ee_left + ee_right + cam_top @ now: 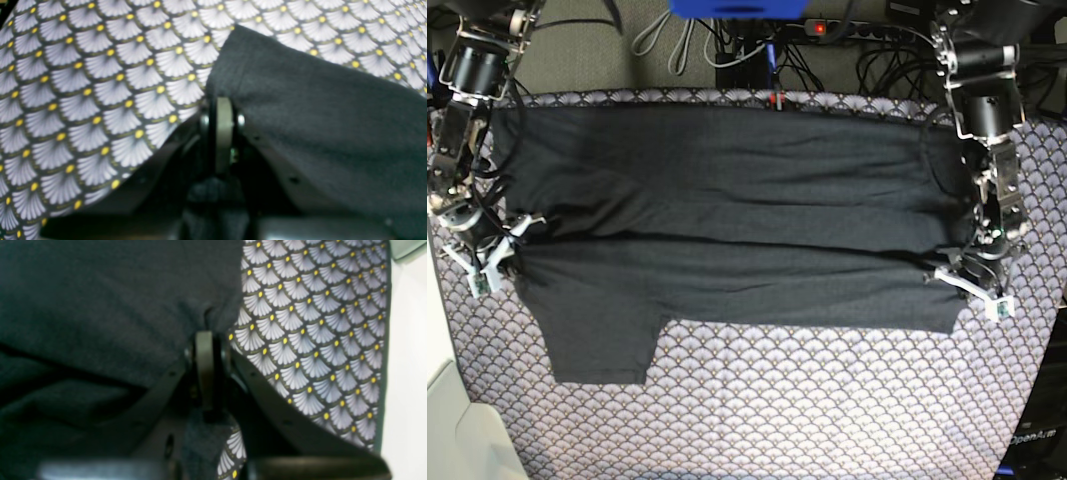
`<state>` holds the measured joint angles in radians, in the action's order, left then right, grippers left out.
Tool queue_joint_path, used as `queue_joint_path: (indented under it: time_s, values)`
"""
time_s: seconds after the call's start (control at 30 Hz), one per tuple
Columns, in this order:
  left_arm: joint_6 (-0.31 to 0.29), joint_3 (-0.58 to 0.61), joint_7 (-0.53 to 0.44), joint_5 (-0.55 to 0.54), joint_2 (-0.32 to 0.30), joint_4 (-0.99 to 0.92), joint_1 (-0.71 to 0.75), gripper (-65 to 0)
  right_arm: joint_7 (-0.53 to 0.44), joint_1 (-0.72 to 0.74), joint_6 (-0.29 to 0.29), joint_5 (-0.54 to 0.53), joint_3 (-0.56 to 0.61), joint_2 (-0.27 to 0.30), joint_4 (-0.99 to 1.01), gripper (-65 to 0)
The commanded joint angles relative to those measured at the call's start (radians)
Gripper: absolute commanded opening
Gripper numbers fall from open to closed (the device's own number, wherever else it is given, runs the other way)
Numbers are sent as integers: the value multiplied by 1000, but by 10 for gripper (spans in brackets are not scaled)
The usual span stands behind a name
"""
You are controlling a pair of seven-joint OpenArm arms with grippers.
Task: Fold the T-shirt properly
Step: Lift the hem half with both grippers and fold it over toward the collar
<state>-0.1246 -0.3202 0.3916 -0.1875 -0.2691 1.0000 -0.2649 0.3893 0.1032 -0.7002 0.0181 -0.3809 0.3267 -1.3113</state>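
Now the dark grey T-shirt [727,230] lies spread across the scallop-patterned tablecloth [807,410], one sleeve pointing toward the near edge. Both the left gripper [955,272] and right gripper [507,232] are clamped on opposite side edges of the shirt's fabric.

Base cam overhead, looking down at a slant, most of the patterned tablecloth [757,410] and both arms in frame. Wrist cams sit close behind their jaws, looking along them, blurry. All three share the T-shirt [727,230] edges and cloth.
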Motion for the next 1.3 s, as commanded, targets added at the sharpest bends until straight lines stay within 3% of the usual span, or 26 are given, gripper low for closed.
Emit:
queue_joint_path:
  time_s: [0.0, 0.23, 0.5, 0.8, 1.27]
  values:
    - [0, -4, -24, -5, -17, 21, -12, -645, -25, 7, 2, -30, -5, 21, -29, -650]
    - [0, -3, -21, -5, -17, 132, 20, -645, -17, -52, 2, -154, -5, 68, -53, -650]
    - [0, -6, 79, -5, -17, 190, 20, -645, -2, -92, 2, -157, -31, 68, -118, -650]
    - [0, -6, 108, -5, -25, 210, 37, -645, -2, -133, 2, -157, -43, 75, -150, -650]
    - [0, -6, 162, -5, -26, 340, 114, -645, -2, -175, 2, -157, -154, 68, -152, -650]
